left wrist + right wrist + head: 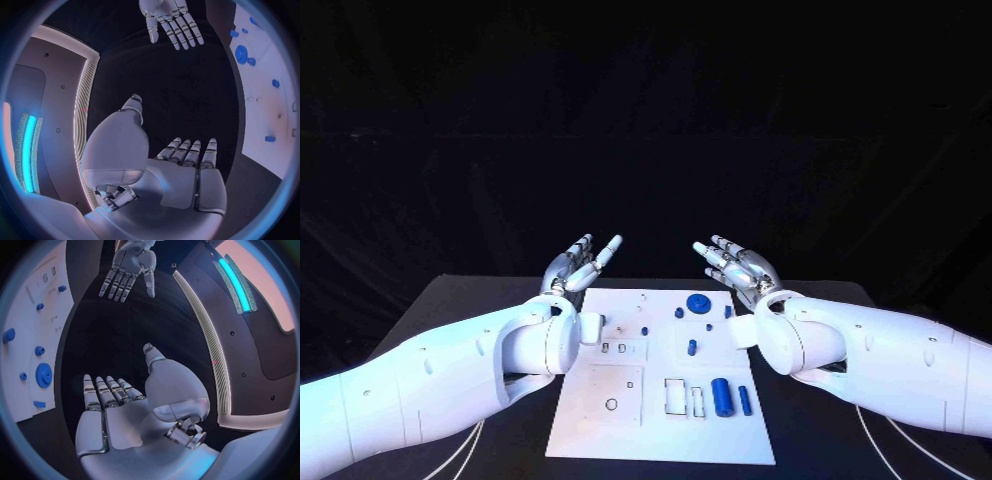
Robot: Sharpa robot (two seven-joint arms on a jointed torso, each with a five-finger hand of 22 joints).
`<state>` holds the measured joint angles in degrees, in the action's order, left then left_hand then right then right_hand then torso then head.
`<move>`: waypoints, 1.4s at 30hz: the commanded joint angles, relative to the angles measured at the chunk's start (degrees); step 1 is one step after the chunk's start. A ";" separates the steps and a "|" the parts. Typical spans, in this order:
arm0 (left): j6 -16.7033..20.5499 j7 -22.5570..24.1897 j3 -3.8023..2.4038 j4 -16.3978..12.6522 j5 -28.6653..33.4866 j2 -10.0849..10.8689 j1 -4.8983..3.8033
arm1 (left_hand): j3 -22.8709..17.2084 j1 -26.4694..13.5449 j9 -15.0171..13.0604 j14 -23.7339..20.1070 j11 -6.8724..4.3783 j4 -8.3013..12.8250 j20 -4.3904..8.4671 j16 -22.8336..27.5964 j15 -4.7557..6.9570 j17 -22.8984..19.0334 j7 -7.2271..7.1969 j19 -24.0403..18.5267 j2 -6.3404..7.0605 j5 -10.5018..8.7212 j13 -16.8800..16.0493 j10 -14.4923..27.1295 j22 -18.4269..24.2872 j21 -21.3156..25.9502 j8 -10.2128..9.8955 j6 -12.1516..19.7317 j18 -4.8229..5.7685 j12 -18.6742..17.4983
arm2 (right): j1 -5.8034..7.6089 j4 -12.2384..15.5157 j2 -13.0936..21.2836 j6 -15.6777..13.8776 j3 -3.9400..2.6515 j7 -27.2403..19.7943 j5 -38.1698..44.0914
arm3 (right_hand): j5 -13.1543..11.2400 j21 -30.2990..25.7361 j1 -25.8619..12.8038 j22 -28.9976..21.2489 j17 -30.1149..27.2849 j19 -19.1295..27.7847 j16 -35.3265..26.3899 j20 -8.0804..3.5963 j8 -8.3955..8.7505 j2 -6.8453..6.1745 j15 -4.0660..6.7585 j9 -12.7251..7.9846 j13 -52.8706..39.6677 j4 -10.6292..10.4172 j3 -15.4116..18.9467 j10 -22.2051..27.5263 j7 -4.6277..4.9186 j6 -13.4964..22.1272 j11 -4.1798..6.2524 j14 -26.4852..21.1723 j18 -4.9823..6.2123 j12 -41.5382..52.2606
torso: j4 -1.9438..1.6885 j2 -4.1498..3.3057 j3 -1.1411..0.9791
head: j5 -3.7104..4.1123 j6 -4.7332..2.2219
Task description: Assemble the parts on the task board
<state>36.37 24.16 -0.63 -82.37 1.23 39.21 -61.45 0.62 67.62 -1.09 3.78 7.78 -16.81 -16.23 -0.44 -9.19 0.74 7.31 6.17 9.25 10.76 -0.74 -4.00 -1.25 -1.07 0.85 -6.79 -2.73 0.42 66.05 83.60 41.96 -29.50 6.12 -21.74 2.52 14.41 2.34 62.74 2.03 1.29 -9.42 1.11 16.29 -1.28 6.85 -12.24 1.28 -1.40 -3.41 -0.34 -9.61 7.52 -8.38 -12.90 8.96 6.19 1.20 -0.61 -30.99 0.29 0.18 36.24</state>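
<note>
So the board (661, 420) sits flat in the middle of the tabletop (459, 310), with the parts on it: a blue cylinder (721, 396) and a thin blue pin (744, 400) near the right edge, a round gear (698, 301) at the far end, and a few tiny blue bits between. My guess is these are hard plastic, light and stiff, probably a bit slick, so nothing fragile, but the small ones could skitter off if nudged. I'd grab the cylinder across its middle from the sides, and the gear by its rim. Neither hand is doing anything yet: the left hand (578, 263) and right hand (737, 265) both hover above the board's far end, well apart, palms facing each other, fingers (187, 154) spread wide and holding nothing, touching nothing.
</note>
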 commanded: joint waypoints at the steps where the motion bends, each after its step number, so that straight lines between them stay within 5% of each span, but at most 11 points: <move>1: -2.86 -1.02 -0.06 -0.05 0.26 -0.13 -0.09 | -0.40 2.00 -0.19 0.72 1.09 -0.42 -0.60 -0.48 -0.69 0.18 3.55 0.14 -0.53 0.29 -0.19 -0.79 -0.12 -0.35 0.45 -1.23 -1.07 0.53 | 0.72 -0.89 -0.41 10.71 0.62 4.66 3.76 | 0.47 3.03 6.50 1.49 1.23 -5.30 2.45 0.46 -2.15 0.52 -1.53 1.27 -1.16 3.56 -0.05 -12.24 8.91 -10.13 -1.82 12.51 0.64 2.34 | -0.01 0.00 0.00 | 0.00 0.00; 7: -2.86 -1.02 -0.06 -0.05 0.26 -0.13 -0.09 | -2.13 3.65 -0.76 4.28 2.55 -0.28 -0.63 -1.13 -1.19 0.67 4.79 1.52 -2.97 -0.10 -0.73 -5.02 -0.46 -1.05 1.32 -5.73 -1.42 1.28 | 1.24 -1.46 -0.66 12.75 1.15 5.61 4.30 | 0.46 5.85 8.56 2.69 1.69 -10.55 3.78 0.45 -3.42 0.70 -1.34 1.82 -1.67 5.38 -0.37 -24.24 8.70 -18.83 -1.73 23.47 0.81 3.79 | -0.01 0.00 0.00 | 0.00 0.00; 8: -4.18 0.50 -0.07 -1.72 0.28 3.60 -0.12 | -2.48 4.08 -0.93 6.06 2.85 -0.21 -0.61 -1.50 -1.40 0.90 5.01 2.52 -3.47 -0.15 -0.88 -6.48 -0.68 -1.45 1.62 -7.25 -1.57 1.53 | 1.55 -2.87 0.85 6.47 1.13 1.27 16.31 | 0.41 6.41 8.79 2.91 1.77 -11.66 3.88 0.44 -3.52 0.73 -1.17 1.85 -1.75 5.65 -0.44 -26.13 8.60 -20.15 -1.53 25.24 0.95 3.90 | -0.47 -0.36 0.01 | 1.13 0.94; 14: -4.11 1.34 -0.08 -2.69 0.28 4.89 -0.17 | -3.49 6.33 -1.94 15.09 4.62 -0.04 -0.61 -3.14 -2.70 1.69 6.37 8.88 -5.40 -0.44 -1.75 -16.89 -1.94 -4.13 3.68 -17.53 -2.21 3.20 | 1.92 -2.92 1.31 5.52 1.11 1.12 19.06 | 0.02 9.39 9.88 4.04 2.22 -17.79 4.42 0.44 -4.04 0.61 -0.14 2.07 -2.22 7.02 -0.86 -35.77 8.09 -27.09 -0.60 34.18 1.86 4.52 | -0.40 -0.65 -0.03 | 1.30 1.02; 17: -4.39 1.55 -0.12 -3.49 0.18 5.72 -0.30 | -3.56 7.82 -2.47 22.07 5.62 0.08 -0.61 -4.35 -3.70 2.19 6.85 14.89 -5.91 -0.55 -2.35 -25.83 -3.00 -6.62 4.98 -24.48 -2.71 4.73 | 2.33 -3.06 1.64 5.26 1.11 1.43 21.23 | -0.51 12.29 11.01 5.16 2.41 -23.91 4.85 0.40 -4.64 0.30 0.68 2.34 -2.35 8.30 -1.39 -40.10 7.55 -32.89 0.13 39.51 2.73 4.91 | -0.40 -1.05 -0.07 | 1.34 1.01; 19: -4.57 1.58 -0.15 -4.21 0.03 6.36 -0.47 | -3.56 9.06 -2.84 29.60 6.32 0.18 -0.63 -5.74 -3.83 2.77 6.88 22.60 -6.18 -0.61 -2.73 -33.03 -4.33 -9.84 5.94 -29.98 -2.98 6.01 | 2.70 -3.27 1.84 5.04 1.10 1.79 23.09 | -0.89 14.13 12.66 5.75 2.51 -27.43 5.36 0.32 -5.46 -0.17 1.67 2.70 -2.46 10.09 -2.41 -43.09 6.91 -39.04 1.00 42.52 3.77 5.34 | -0.44 -1.40 -0.08 | 1.38 0.97; 20: -4.77 1.53 -0.17 -4.76 -0.07 6.83 -0.65 | -3.54 9.94 -3.07 36.46 5.87 0.27 -0.53 -6.99 -3.29 3.32 6.82 28.19 -6.33 -0.65 -3.04 -39.02 -5.22 -12.22 6.63 -34.15 -3.42 7.02 | 3.00 -3.41 1.99 5.02 1.10 2.21 24.68 | -1.19 14.94 13.51 5.96 2.53 -29.00 5.61 0.22 -5.76 -0.47 2.22 2.77 -2.50 11.18 -3.19 -44.91 6.48 -41.60 1.55 44.27 4.19 5.50 | -0.47 -1.63 -0.08 | 1.40 0.99; 23: -5.21 1.29 -0.18 -6.14 -0.25 7.91 -1.16 | -3.55 11.61 -3.27 43.77 4.66 0.55 -0.39 -8.98 -1.69 4.15 6.77 32.82 -6.40 -0.70 -3.16 -43.37 -5.81 -14.49 7.47 -39.69 -5.30 7.67 | 3.74 -3.56 2.39 5.04 1.08 3.72 29.66 | -0.88 16.96 14.72 6.54 2.69 -32.74 6.73 -0.76 -5.83 -1.30 3.61 2.62 -2.34 13.78 -5.67 -48.62 5.74 -44.60 2.74 49.17 4.46 5.28 | -0.58 -2.35 0.04 | 1.54 0.79; 28: -6.23 0.53 -0.20 -8.74 -0.99 9.87 -2.02 | -3.58 14.07 -3.11 49.47 3.45 1.11 -0.26 -10.11 -0.12 5.00 6.12 37.70 -6.06 -0.73 -3.28 -47.31 -6.31 -16.83 7.87 -42.69 -7.62 8.13 | 5.46 -4.18 2.54 6.08 1.03 7.21 40.67 | -0.68 21.26 13.98 8.28 3.18 -38.76 7.45 -3.43 -5.49 -3.33 5.90 2.62 -2.28 17.27 -9.77 -53.84 4.31 -48.36 4.34 55.77 4.37 4.08 | -0.69 -3.79 0.21 | 1.74 0.61; 34: -7.65 -0.71 -0.20 -12.54 -2.30 12.24 -3.42 | -3.37 16.05 -3.04 53.20 2.43 1.89 0.26 -10.23 1.00 5.91 5.25 40.34 -5.60 -0.74 -3.42 -50.92 -6.44 -18.14 8.17 -45.33 -7.87 8.28 | 7.67 -5.30 2.11 9.10 0.99 13.81 57.23 | 0.92 28.79 12.25 12.51 4.83 -43.33 8.71 -6.27 -5.03 -5.29 8.42 2.72 -2.53 19.28 -11.49 -57.78 3.17 -51.17 5.79 63.26 4.25 2.91 | -0.99 -5.90 0.51 | 2.22 0.37; 42: -8.60 -1.79 -0.20 -16.97 -2.69 14.20 -4.62 | -3.14 16.40 -3.01 54.34 2.15 1.98 0.66 -10.08 1.32 6.28 5.02 41.56 -5.48 -0.76 -3.41 -52.00 -6.59 -18.85 8.06 -46.10 -7.92 8.05 | 9.04 -5.78 1.03 11.38 0.97 21.70 75.23 | 0.97 37.16 10.05 17.43 9.98 -49.44 14.29 -9.18 -4.54 -7.59 11.41 2.69 -2.93 18.93 -10.99 -58.43 1.62 -52.58 7.42 74.77 4.37 2.63 | -1.66 -8.55 0.81 | 3.07 -0.37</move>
<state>29.91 23.06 -0.78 -98.80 -0.47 53.39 -65.92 -2.59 83.60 -4.16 57.67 10.01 -15.11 -15.64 -10.61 -7.99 6.95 12.18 47.43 3.70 10.29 -4.13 -55.60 -7.77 -19.69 8.83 -52.45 -9.83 8.65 75.04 77.81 43.08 -20.91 7.10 -5.61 65.00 15.29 38.97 72.68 19.15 10.91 -58.42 14.99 7.26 -5.95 -0.37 -1.01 4.00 -4.29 15.51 -11.47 -68.18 9.29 -60.93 -5.82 82.89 9.73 4.07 -1.92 -38.17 0.91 2.98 36.15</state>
